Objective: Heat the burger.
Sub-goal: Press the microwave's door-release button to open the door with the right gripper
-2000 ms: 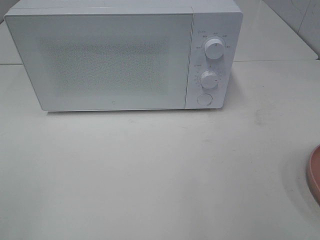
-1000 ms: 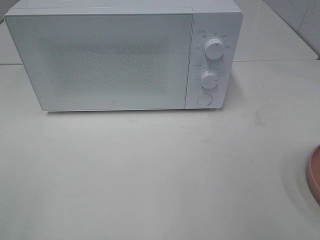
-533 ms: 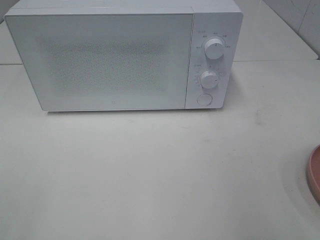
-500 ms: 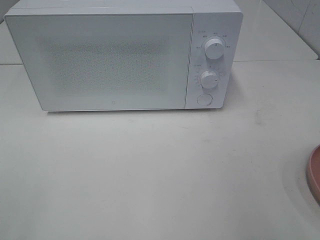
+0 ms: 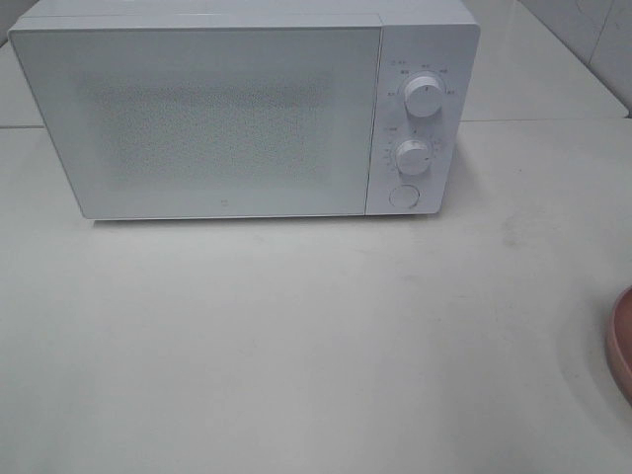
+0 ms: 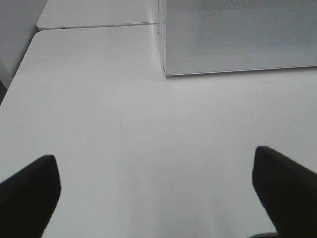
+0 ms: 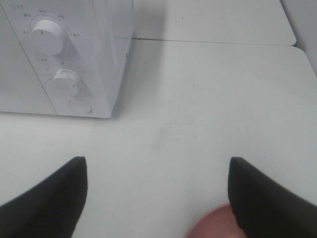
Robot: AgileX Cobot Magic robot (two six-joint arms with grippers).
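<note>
Burger not visible in any view; high view: shut microwave (image 5: 227,109) at 12 o'clock, pink plate (image 5: 622,341) rim at 3 o'clock, so right arm likely nearer; left wrist: left hand (image 6: 153,166) wide open, empty; right wrist: right hand (image 7: 157,168) open, empty, near plate rim.

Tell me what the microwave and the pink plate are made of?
The microwave looks like white painted metal or plastic, smooth and matte; its door window is finely speckled, probably mesh behind glass. The knobs look like shiny white plastic. Only the rim of the pink plate shows: smooth, evenly coloured, perhaps plastic or ceramic; hard to tell.
</note>
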